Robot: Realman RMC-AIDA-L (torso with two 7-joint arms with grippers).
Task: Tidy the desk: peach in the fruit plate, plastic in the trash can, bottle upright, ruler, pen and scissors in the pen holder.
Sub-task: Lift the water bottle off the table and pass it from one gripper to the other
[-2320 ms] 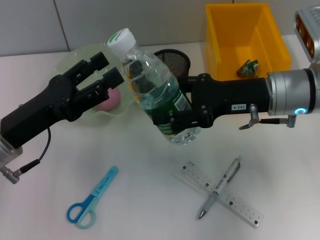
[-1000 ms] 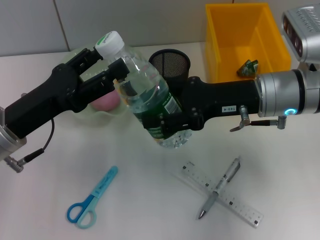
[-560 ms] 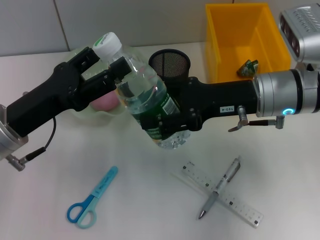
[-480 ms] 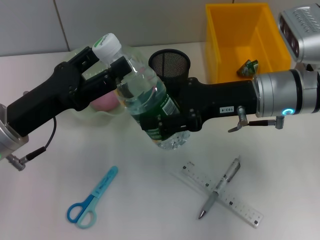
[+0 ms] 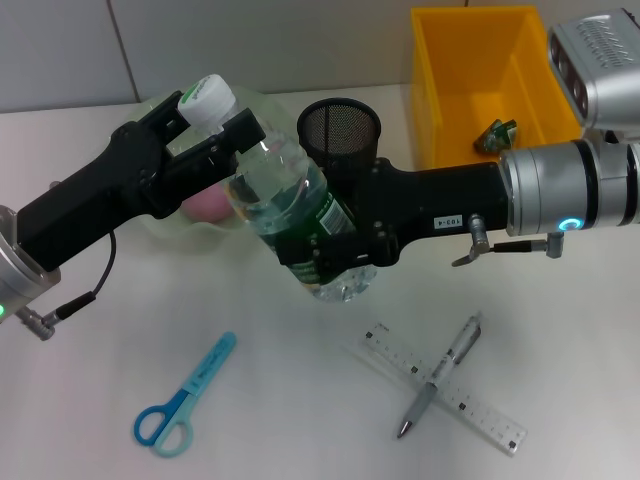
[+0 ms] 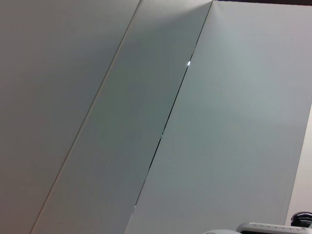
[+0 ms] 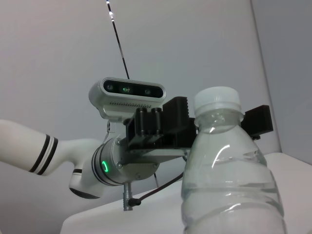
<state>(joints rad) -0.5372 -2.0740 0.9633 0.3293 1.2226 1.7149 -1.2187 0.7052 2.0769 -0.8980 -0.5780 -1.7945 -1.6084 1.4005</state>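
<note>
Above mid-desk in the head view, the right end effector (image 5: 325, 255) is clamping the tilted bottle (image 5: 290, 215) by its body while the left end effector (image 5: 205, 120) is held open at the cap (image 5: 207, 98), probably to steady it for righting; bare desk (image 5: 300, 400) is lying below, between scissors (image 5: 185, 395) and ruler (image 5: 445, 385). The left wrist view is showing mostly wall. In the right wrist view, the bottle (image 7: 231, 170) is standing before the left end effector (image 7: 195, 124).

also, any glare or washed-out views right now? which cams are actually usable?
Head view: even light, soft shadows, small highlights on the bottle. Right wrist view: bright glints on the bottle's shoulder, left gripper behind its cap. Left wrist view: mostly blank wall panels and one glint on a seam.
</note>
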